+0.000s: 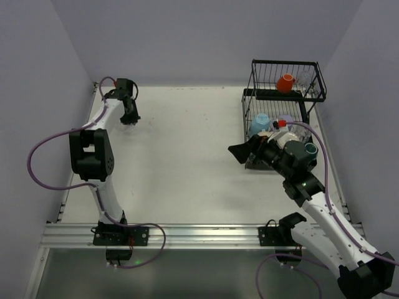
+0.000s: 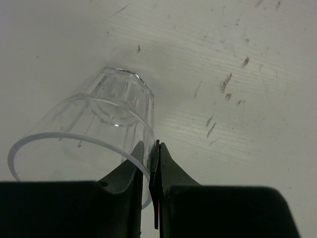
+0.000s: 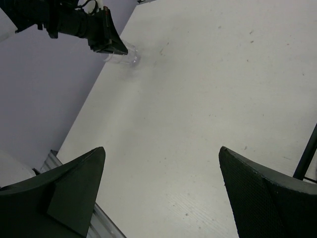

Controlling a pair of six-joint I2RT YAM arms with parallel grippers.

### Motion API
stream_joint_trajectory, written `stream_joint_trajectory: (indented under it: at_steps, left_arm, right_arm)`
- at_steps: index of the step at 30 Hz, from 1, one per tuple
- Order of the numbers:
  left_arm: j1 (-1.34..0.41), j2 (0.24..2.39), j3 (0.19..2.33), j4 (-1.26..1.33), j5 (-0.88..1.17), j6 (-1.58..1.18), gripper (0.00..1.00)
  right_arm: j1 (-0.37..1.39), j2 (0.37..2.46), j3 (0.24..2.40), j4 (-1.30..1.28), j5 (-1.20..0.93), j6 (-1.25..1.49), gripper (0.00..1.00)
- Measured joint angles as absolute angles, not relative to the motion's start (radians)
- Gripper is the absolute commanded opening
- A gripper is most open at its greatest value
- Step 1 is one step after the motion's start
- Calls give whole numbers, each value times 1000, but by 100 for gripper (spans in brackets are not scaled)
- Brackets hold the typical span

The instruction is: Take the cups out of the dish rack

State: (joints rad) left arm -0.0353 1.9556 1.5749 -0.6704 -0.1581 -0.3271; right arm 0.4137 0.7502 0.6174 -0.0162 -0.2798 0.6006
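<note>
My left pincer (image 2: 150, 146) is pinching the glass (image 2: 111, 106) by its rim. The two fingers are pressed almost together with only the clear wall between them. The glass is out at the far left of the bench (image 1: 187, 156), well apart from the rack (image 1: 269, 76), which stands in the far right corner.

The glass's long axis runs straight away from the pincer, with the mouth up at the fingers and the faceted base down toward the bench. From the right wrist view I judge the base is on the surface or just short of it, but I cannot tell which. As I read it, the step in hand is letting go. That depends on the glass standing square under the pincer, because if it is tilted it could tip as the fingers part.

The glass is plain, clear and empty, with a thin rim and walls that taper to a narrower base.

My right pincer (image 3: 161, 148) is spread wide and holds nothing. It sits just beside the rack's near left corner but points away from it, across the bench. That arm is much the nearer to what remains: an orange cup (image 1: 285, 83) in the upper basket, and a blue cup (image 1: 260, 121) and a lavender cup (image 1: 287, 118) in the lower tray. I would have to swing the pincer round to face them.
</note>
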Motion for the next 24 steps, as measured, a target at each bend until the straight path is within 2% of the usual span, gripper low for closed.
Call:
stream_joint_trajectory:
  at_steps: [4, 7, 10, 11, 13, 14, 16, 17, 19, 20, 22, 23, 24]
  left_arm:
    - [-12, 2043, 1679, -742, -165, -312, 0]
    - [-9, 2085, 1709, -793, -172, -298, 6]
    - [-9, 2098, 1732, -825, -171, -293, 17]
    - [-9, 2101, 1739, -833, -170, -292, 25]
    - [-9, 2111, 1757, -853, -168, -292, 33]
    - [-9, 2116, 1764, -858, -168, -292, 45]
    - [-9, 2119, 1768, -866, -168, -293, 55]
    - [-9, 2119, 1769, -871, -168, -295, 64]
    - [-9, 2117, 1769, -871, -165, -295, 74]
    - [-9, 2116, 1769, -870, -160, -296, 82]
    - [-9, 2109, 1770, -870, -152, -302, 89]
    - [-9, 2101, 1771, -870, -147, -303, 100]
    - [-9, 2088, 1771, -869, -141, -305, 100]
  right_arm:
    - [414, 751, 605, -42, -278, 567, 99]
    - [414, 753, 599, -49, -278, 554, 99]
    - [414, 753, 589, -44, -278, 546, 99]
    - [414, 753, 585, -44, -278, 545, 99]
    - [414, 755, 574, -46, -278, 540, 99]
    - [414, 756, 569, -46, -278, 538, 99]
    - [414, 757, 565, -49, -277, 534, 99]
    - [414, 757, 564, -49, -276, 533, 99]
    - [414, 756, 564, -47, -274, 529, 99]
    - [414, 756, 564, -48, -274, 528, 99]
    - [414, 756, 564, -48, -274, 523, 99]
    - [414, 756, 564, -47, -274, 521, 99]
    - [414, 756, 564, -48, -272, 519, 99]
